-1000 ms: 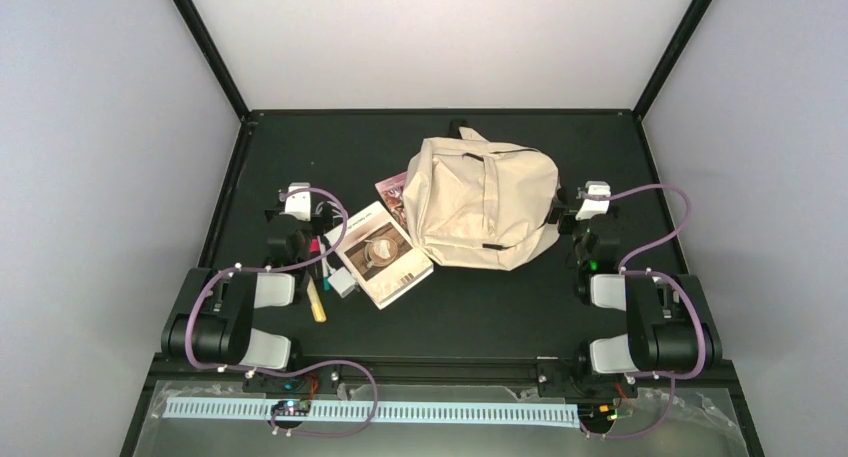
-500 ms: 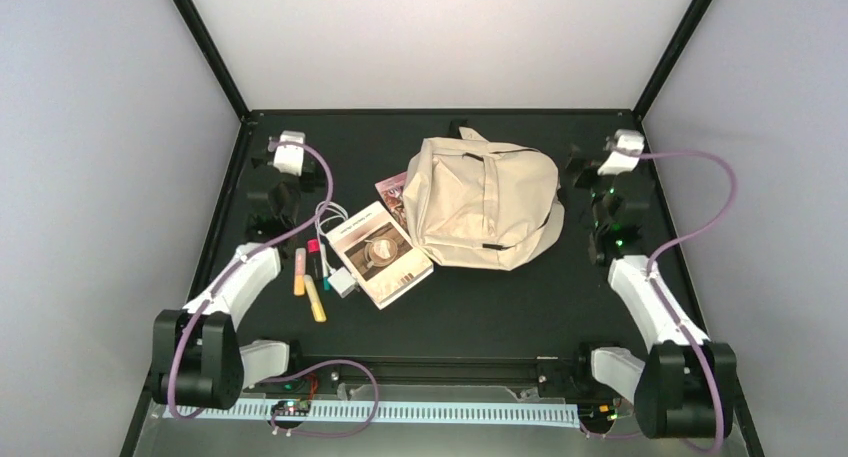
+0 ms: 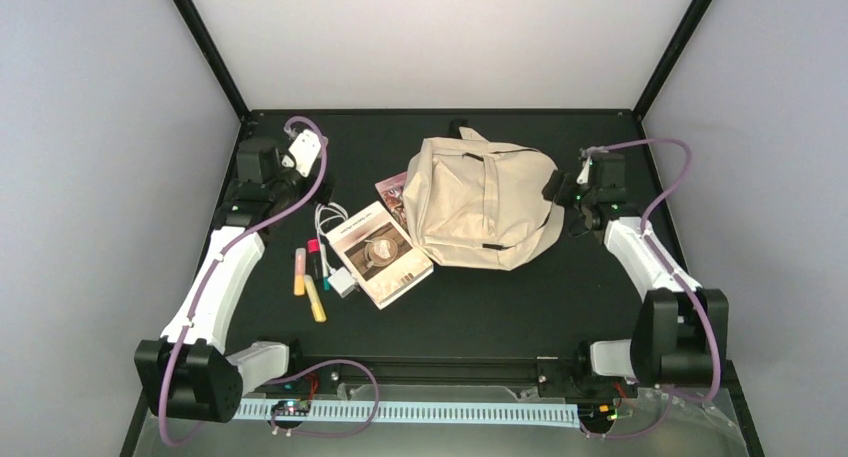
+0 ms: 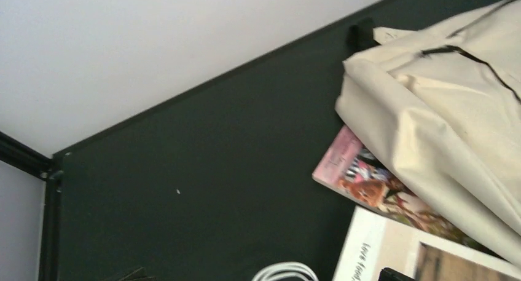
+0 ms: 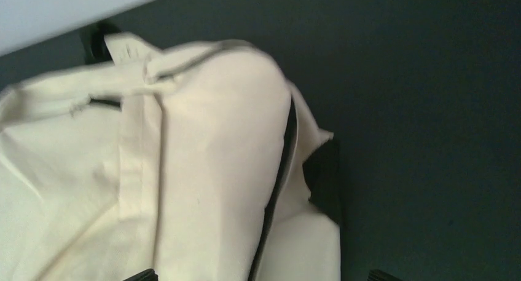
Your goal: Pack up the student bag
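The student bag (image 3: 480, 202) is a cream fabric backpack with dark zippers, lying in the middle of the black table; it is zipped as far as I can see. My left gripper (image 3: 288, 182) is open and empty at the far left, pointing toward the bag (image 4: 454, 109). My right gripper (image 3: 560, 189) is open and empty, close to the bag's right side, where a dark zipper line (image 5: 279, 170) and a black strap (image 5: 322, 176) show. Only the fingertips (image 5: 140, 275) show at the bottom edge of that wrist view.
A white book with a coffee picture (image 3: 378, 254) lies left of the bag. A pink book (image 3: 392, 189) is partly under the bag. A white cable (image 3: 328, 217), a white charger (image 3: 343, 282) and several markers (image 3: 316, 301) lie nearby. Cage posts stand at the far corners.
Both arms have unfolded from near their bases and stretched toward the far side. The left went to the far left corner, the right swung in beside the bag. Nothing was grasped.
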`<state>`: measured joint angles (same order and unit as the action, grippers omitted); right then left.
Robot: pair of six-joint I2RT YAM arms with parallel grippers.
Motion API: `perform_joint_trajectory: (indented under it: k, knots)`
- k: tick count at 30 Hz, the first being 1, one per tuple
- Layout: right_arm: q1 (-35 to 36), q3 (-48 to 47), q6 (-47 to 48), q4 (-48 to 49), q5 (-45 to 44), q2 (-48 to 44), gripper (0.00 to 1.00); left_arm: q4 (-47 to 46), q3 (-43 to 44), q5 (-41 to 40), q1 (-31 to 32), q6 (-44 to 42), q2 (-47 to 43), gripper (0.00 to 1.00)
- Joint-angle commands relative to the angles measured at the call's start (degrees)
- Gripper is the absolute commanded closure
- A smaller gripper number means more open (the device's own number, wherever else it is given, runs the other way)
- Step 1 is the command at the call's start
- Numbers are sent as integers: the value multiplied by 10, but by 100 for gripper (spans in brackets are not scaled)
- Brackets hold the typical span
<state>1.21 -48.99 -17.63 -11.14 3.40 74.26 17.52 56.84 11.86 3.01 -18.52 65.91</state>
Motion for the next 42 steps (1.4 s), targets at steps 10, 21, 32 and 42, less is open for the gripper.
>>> perform_joint_trajectory:
  k: [10,21,32,42]
  knots:
    - [2,-51,4,-57,137,131,54,108,1,69,-2,-9,-33,1]
    - [3,-138,74,-127,110,51,99,124,21,106,-2,1,-33,1]
    - [61,-263,163,-160,243,-74,99,177,68,187,-3,-23,-36,1]
    - [141,-451,195,-203,422,-94,99,265,166,294,-1,-61,-36,1]
